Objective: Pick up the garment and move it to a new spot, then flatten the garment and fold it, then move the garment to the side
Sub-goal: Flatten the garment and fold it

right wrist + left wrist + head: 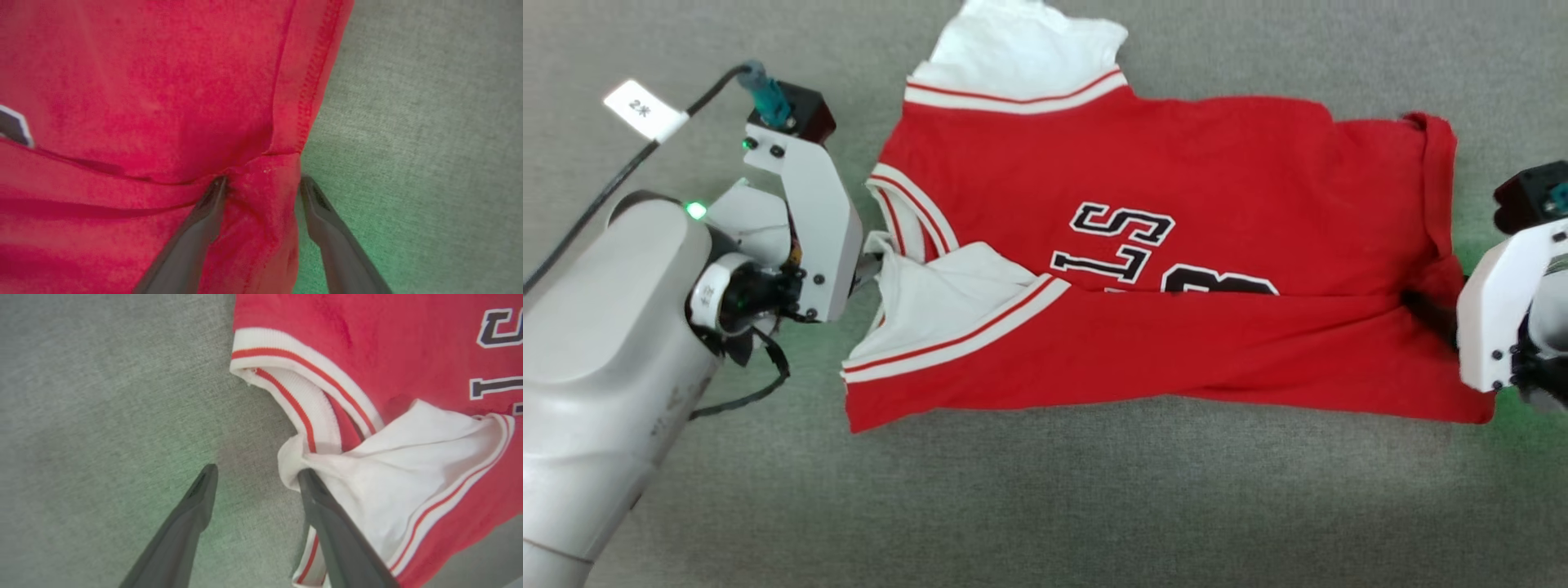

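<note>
You have the garment (pixel 1176 196) lying flat across the grey fabric surface (pixel 1045 506), between the two arms. Its neck end points to the robot's left and its hem to the right. The near long edge is folded up over the chest, so it covers the lower part of the black lettering (pixel 1123 237). The near white sleeve (pixel 947 302) lies turned in on the red, and the far sleeve (pixel 1021 49) sticks out at the top of the head view.

Your left gripper (pixel 255 473) sits at the neck end with its jaws wide apart. One finger rests over bare grey surface; the other touches the bunched edge of the near sleeve. Nothing is clamped.

Your right gripper (pixel 261 179) sits at the hem corner, jaws also spread. A puckered fold of red cloth lies between the fingers. One finger lies against the fold, and the other is just beside the stitched hem, over the grey surface.
</note>
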Available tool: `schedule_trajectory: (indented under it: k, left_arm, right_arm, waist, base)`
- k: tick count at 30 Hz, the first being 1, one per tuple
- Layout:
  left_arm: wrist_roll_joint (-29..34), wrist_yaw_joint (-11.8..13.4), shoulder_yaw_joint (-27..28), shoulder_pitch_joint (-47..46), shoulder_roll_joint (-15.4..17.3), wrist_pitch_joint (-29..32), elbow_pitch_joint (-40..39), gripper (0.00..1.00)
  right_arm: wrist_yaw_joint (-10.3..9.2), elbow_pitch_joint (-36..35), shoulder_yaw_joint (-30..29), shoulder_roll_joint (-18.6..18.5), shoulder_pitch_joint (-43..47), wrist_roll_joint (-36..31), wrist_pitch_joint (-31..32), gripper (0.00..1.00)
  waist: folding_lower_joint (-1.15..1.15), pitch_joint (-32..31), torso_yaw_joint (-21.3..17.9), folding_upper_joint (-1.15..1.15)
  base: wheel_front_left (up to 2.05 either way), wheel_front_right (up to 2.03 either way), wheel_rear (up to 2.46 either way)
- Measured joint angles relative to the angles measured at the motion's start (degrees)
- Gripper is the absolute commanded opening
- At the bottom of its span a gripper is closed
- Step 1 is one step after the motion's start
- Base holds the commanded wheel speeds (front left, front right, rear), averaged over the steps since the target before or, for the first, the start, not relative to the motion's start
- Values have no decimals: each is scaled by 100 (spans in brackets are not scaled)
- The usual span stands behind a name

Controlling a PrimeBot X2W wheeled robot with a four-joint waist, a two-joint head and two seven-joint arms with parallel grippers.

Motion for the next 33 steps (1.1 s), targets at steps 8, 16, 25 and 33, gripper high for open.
schedule_trajectory:
  k: [8,16,25,33]
  left_arm:
    - [20,-105,-16,240,11,-387,-2,100]
    - [281,-149,42,633,140,-1357,-105,100]
    - [266,-242,247,1511,194,-2735,-595,100]
    - [311,-105,364,2342,301,-3696,-1114,100]
  right_arm:
    - [-1,410,240,105,64,-57,-247,100]
    - [2,304,512,-40,213,-177,-1074,100]
    - [7,-52,556,-367,769,-520,-2940,100]
    - [7,-415,-367,-153,1917,-1392,-4518,100]
  waist:
    - [0,-513,46,0]
    - [0,-1162,54,0]
    - [0,-1784,26,0]
    - [0,-2126,-52,0]
  base:
    - [0,0,0]
    - [0,0,0]
    - [0,0,0]
    - [0,0,0]
